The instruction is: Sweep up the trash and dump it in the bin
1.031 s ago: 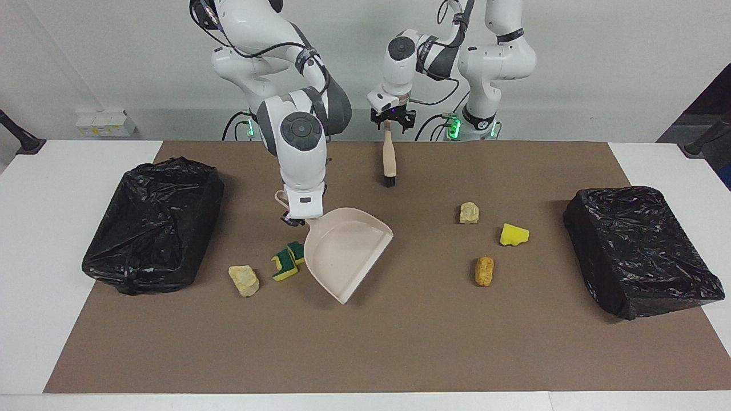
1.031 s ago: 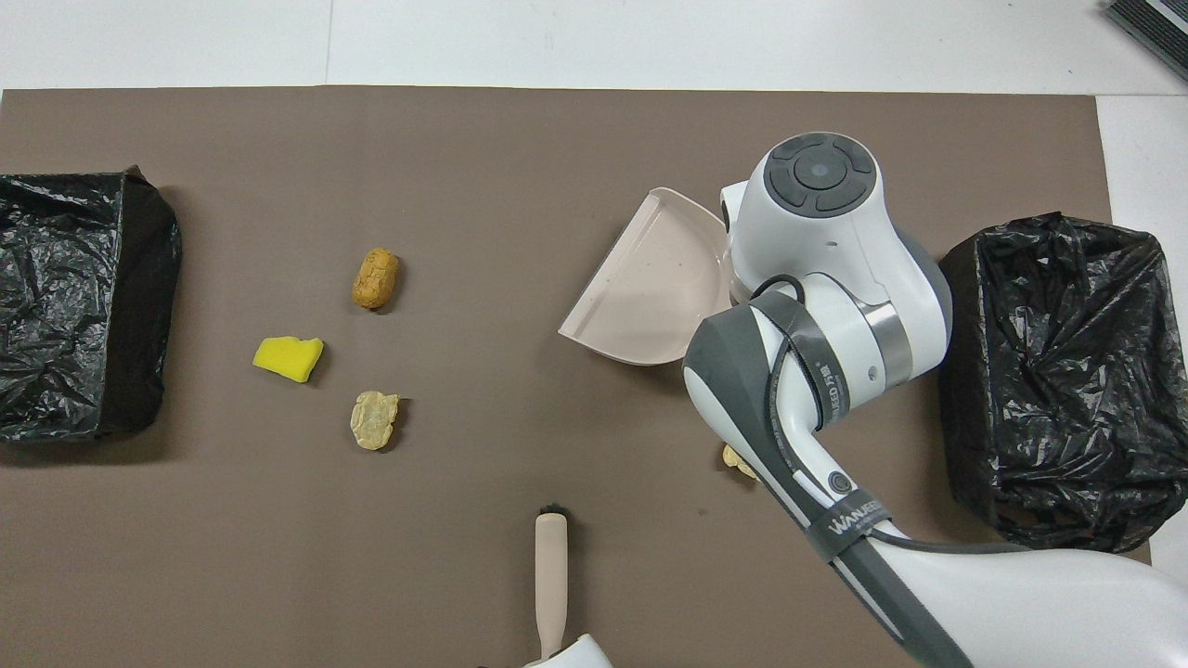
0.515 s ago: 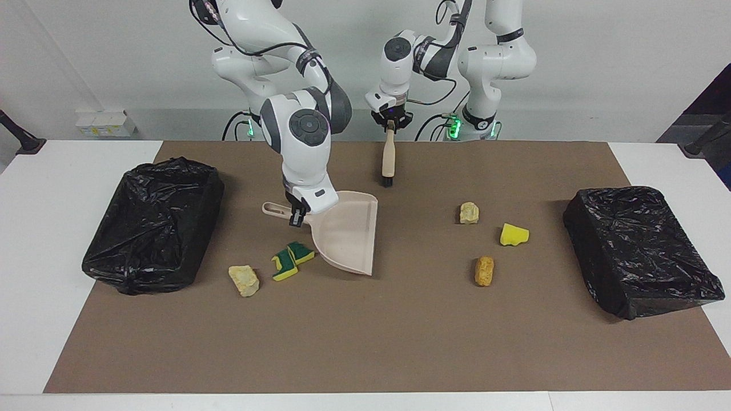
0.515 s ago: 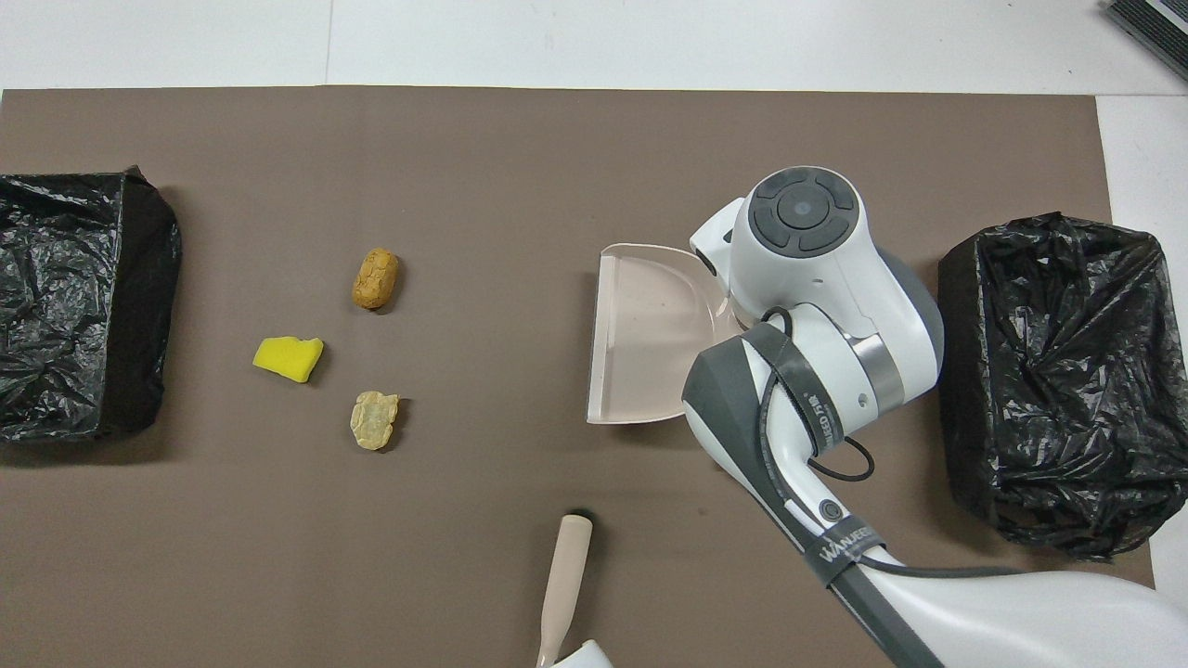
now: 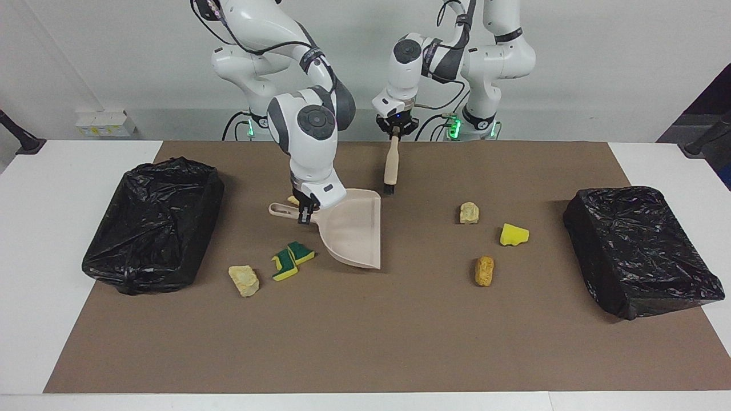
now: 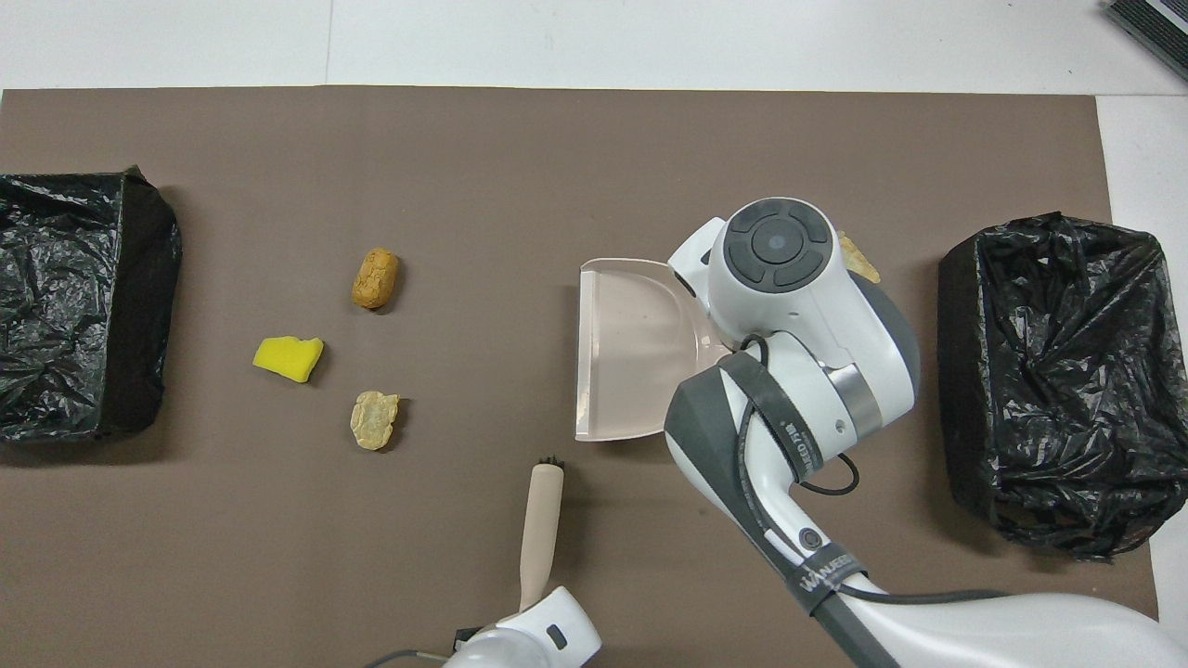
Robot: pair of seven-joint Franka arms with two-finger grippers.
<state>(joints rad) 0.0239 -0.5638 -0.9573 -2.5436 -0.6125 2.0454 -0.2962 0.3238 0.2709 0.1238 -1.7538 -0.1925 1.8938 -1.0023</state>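
My right gripper is shut on the handle of the beige dustpan, which is low over the mat with its mouth toward the left arm's end; the dustpan also shows in the overhead view. My left gripper is shut on the beige brush, bristles down. Two green-with-yellow scraps and a beige scrap lie beside the dustpan. A small scrap peeks by the handle. Pale beige, yellow and tan-orange scraps lie toward the left arm's end.
A bin lined with a black bag stands at the right arm's end and another black-lined bin at the left arm's end. A brown mat covers the table.
My right gripper has turned the dustpan, so its mouth faces the left arm's end, and drawn it toward the robots. My left gripper has shifted the brush a little toward the dustpan.
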